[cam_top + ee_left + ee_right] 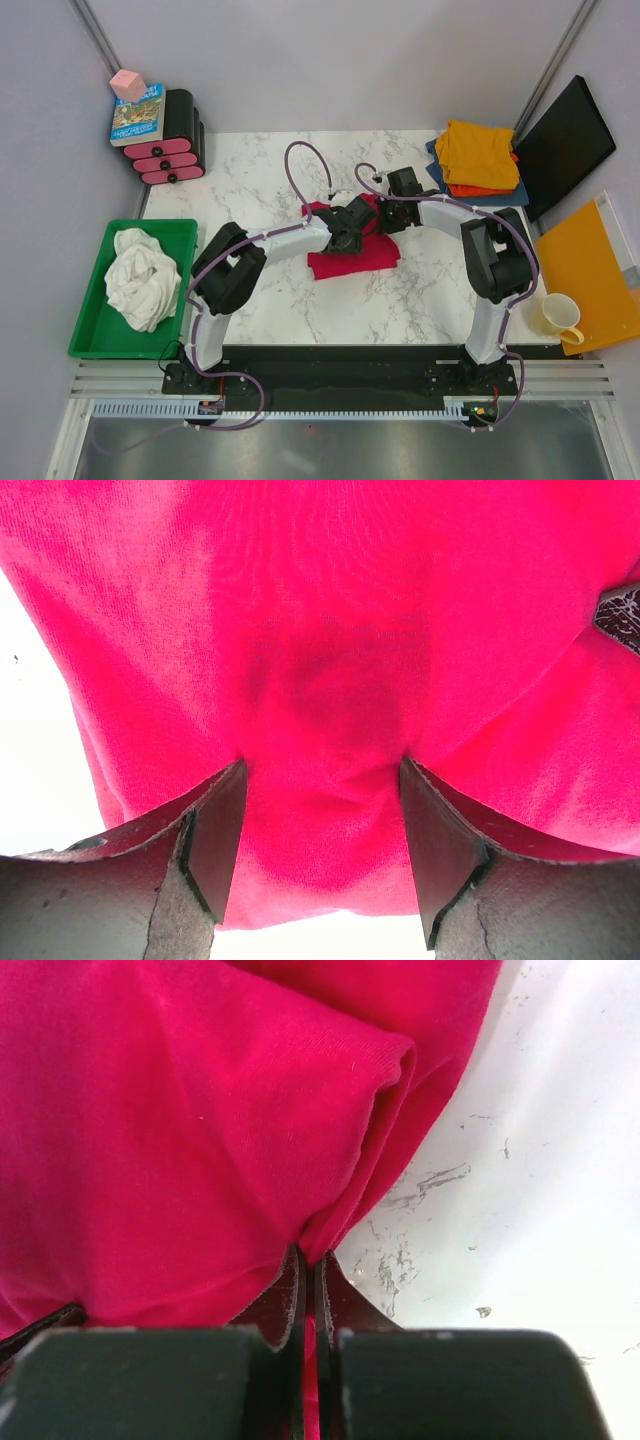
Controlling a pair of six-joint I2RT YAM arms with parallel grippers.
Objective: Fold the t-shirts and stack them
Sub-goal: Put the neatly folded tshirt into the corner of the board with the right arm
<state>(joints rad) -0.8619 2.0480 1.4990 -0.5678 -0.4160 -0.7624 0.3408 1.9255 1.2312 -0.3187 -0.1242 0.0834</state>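
A crimson-red t-shirt (pixel 352 256) lies crumpled at the middle of the marble table (pixel 420 290). My left gripper (pixel 350 228) is low over its middle. In the left wrist view the fingers (pixel 222 825) stand wide apart with red cloth (pixel 320 630) bulging between them, so this gripper (pixel 322 815) is open. My right gripper (pixel 392 212) sits at the shirt's upper right corner. It (pixel 308 1265) is shut on a fold of the red cloth (pixel 180 1140), a thin strip of which shows between the fingers. Yellow-orange, orange and blue t-shirts (pixel 478 155) are stacked at the back right. A white t-shirt (pixel 140 275) lies bunched in the green tray (pixel 88 325).
Pink-and-black stacked cases (pixel 172 140) stand at the back left under a book (pixel 137 115) with a pink cube (pixel 128 85) on it. A black board (pixel 563 145) leans at the right. Below it lie a flat orange board (pixel 590 270) and a cream cup (pixel 558 315).
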